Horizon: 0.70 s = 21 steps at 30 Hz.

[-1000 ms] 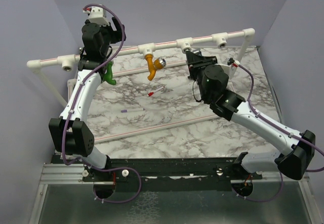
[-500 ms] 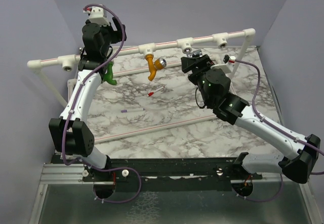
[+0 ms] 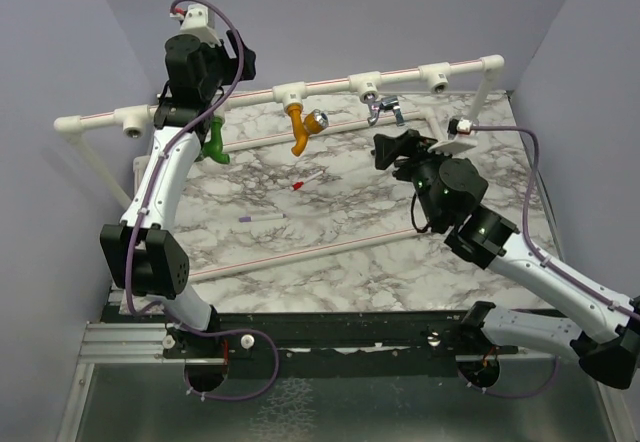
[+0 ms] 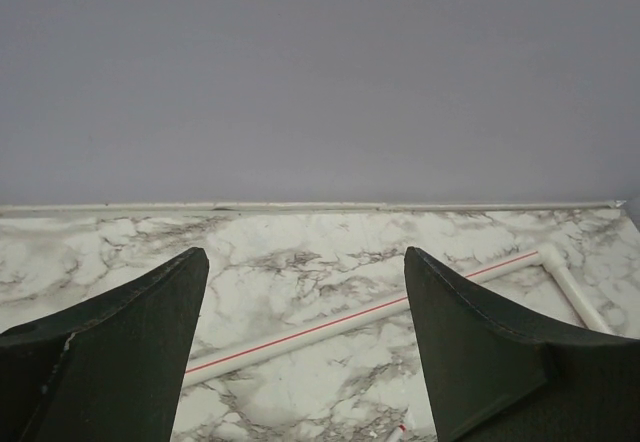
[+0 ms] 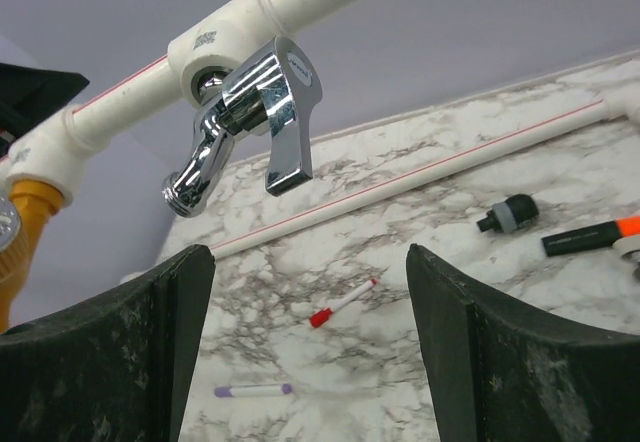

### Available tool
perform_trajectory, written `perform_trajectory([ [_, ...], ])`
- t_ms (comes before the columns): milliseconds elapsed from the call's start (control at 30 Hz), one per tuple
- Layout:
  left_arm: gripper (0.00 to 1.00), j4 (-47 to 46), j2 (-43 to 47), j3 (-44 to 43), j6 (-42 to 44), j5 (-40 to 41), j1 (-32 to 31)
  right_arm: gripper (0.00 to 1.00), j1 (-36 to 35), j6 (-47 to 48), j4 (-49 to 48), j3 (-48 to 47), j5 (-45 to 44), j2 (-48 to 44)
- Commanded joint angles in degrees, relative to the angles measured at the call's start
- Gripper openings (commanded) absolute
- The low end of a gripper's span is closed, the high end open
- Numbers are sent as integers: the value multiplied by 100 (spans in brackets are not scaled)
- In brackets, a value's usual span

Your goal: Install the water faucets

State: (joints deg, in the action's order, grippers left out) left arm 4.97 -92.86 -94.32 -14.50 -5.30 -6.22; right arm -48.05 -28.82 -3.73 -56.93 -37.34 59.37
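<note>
Three water faucets hang from tees on the white pipe rail point(image 3: 330, 86). The green one point(image 3: 214, 148) is at the left, the mustard-orange one point(image 3: 301, 127) in the middle, and the grey metal one point(image 3: 384, 108) to the right. In the right wrist view the metal faucet point(image 5: 250, 112) sits in its tee point(image 5: 205, 52), spout down. My right gripper point(image 3: 395, 149) point(image 5: 308, 257) is open and empty, a little in front of and below the metal faucet. My left gripper point(image 3: 236, 52) point(image 4: 305, 257) is open and empty, high at the rail's left, just above the green faucet.
A red-tipped stick point(image 5: 343, 303) and a purple-tipped stick point(image 5: 253, 390) lie on the marble table point(image 3: 340, 262). Thin white pipes point(image 4: 360, 312) cross the tabletop. A black fitting point(image 5: 507, 214) and an orange-tipped tool point(image 5: 590, 234) lie at the right. Grey walls close three sides.
My right gripper has opened, let go of the grey metal faucet and drawn back toward the near right. The faucet stays on its tee. My left arm has shifted slightly.
</note>
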Motion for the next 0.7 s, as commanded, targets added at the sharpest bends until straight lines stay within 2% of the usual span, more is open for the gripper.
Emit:
perform_trajectory([
  [0,81,680,-214,-292,-318,-582,-35,82,-10,1478,-228,256,420,-302],
  [233,82,695,225,-571,-349,-723,-37,83,-7,3509,-420,530,757,-665],
  [667,84,830,1543,-43,-176,-1006,-45,84,-11,7940,-944,982,2586,-1039],
])
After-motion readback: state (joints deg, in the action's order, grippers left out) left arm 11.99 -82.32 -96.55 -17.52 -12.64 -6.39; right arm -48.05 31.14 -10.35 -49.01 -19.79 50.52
